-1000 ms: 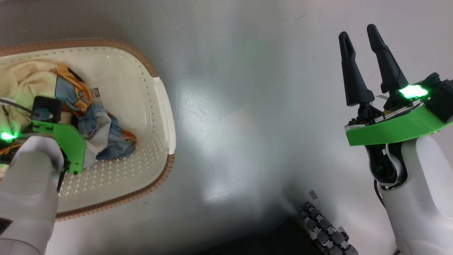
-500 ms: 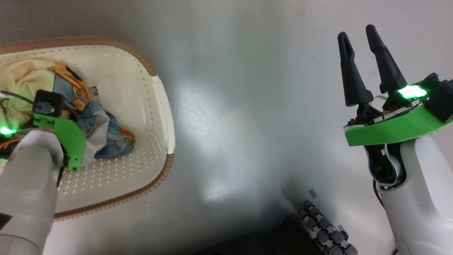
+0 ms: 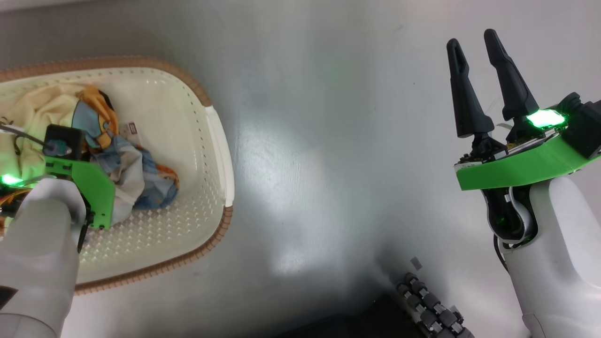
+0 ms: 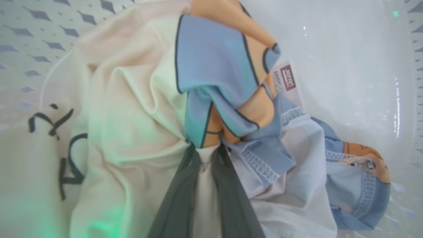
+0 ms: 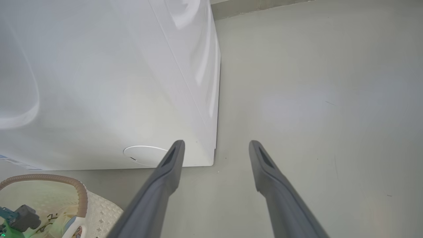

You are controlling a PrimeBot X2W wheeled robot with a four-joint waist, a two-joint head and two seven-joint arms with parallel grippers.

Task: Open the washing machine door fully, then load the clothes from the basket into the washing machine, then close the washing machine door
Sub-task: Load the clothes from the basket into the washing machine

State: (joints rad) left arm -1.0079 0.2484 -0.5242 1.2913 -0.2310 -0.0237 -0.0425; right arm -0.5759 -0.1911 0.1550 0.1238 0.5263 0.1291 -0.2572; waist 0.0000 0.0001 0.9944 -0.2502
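Observation:
The cream perforated basket [image 3: 220, 155] with a brown rim lies on the floor at the left, and its corner also shows in the right wrist view [image 5: 77, 190]. Inside it lie the clothes [image 3: 141, 173], light-blue bear-print pieces beside cream fabric [image 4: 125, 109]. My left gripper [image 4: 205, 150] reaches down into the pile, its fingers drawn together with a fold of white and blue cloth pinched between them. My right gripper [image 3: 472, 40] hovers open over bare floor at the right, holding nothing. The white washing machine [image 5: 115, 82] stands ahead of it. The washing machine door is out of view.
A round service flap [image 5: 145, 154] sits low on the machine's front, near its right corner. Grey floor [image 3: 319, 155] stretches between the basket and my right arm. My base's dark roller wheel [image 3: 432, 305] shows at the bottom edge.
My left gripper's fingers have closed on the clothes in the basket, and the cloth has bunched up around them. The right arm has barely moved.

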